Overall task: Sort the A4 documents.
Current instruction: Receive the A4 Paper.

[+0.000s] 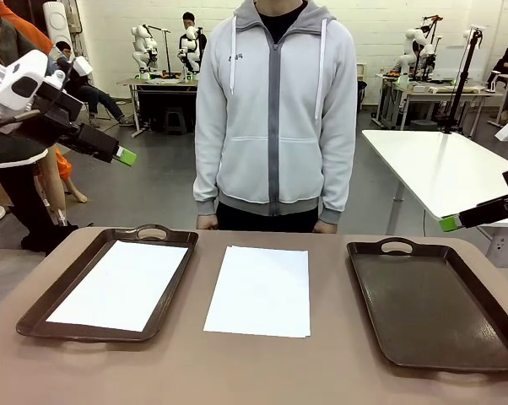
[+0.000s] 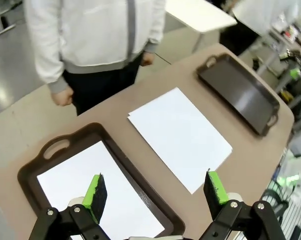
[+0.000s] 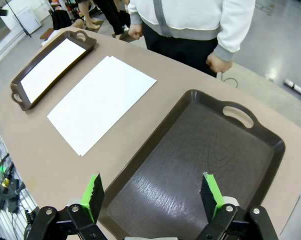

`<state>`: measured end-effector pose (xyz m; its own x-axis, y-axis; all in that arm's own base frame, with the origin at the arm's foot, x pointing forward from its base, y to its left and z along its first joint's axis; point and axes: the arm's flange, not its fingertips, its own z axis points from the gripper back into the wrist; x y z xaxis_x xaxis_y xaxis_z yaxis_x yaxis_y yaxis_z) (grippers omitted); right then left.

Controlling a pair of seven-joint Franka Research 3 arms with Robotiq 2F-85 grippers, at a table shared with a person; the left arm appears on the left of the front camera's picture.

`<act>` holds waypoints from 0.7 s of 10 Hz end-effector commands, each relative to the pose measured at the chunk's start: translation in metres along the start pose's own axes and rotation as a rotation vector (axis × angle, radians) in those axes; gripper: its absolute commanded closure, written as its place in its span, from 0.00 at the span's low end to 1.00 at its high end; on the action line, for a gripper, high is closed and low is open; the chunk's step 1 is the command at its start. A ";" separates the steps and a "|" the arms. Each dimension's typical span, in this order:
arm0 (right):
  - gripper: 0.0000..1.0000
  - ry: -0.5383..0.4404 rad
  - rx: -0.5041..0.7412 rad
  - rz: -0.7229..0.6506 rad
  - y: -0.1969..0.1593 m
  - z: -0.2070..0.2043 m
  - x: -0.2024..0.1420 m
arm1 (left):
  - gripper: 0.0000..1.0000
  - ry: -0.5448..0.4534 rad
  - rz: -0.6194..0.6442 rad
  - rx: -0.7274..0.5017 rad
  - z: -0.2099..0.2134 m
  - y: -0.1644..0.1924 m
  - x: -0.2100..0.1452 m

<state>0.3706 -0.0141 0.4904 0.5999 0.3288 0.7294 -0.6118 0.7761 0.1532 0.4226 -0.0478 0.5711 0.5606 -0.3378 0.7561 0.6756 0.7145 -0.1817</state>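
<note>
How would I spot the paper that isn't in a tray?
Find the brown table before the person in the grey hoodie. Between the left tray and right tray lies the loose white paper. Unlike the sheet inside the left tray, it rests directly on the tabletop.

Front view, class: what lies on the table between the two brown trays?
In the front view, the loose A4 documents lie flat on the table between the left tray and the right tray, touching neither.

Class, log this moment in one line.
left gripper open | right gripper open | thin white paper sheet in left dark brown handled tray | white paper stack beside it on brown table
</note>
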 end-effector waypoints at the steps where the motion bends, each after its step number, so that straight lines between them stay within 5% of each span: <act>1: 0.00 -0.011 0.023 -0.004 0.000 -0.002 0.000 | 0.00 0.029 -0.139 -0.062 0.004 0.001 0.002; 7: 0.00 -0.011 0.023 -0.004 0.000 -0.002 0.000 | 0.00 0.135 -0.343 -0.159 0.014 -0.005 -0.012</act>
<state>0.3706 -0.0140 0.4904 0.5998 0.3290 0.7294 -0.6118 0.7760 0.1531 0.4040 -0.0433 0.5719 0.3620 -0.5884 0.7230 0.8819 0.4674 -0.0612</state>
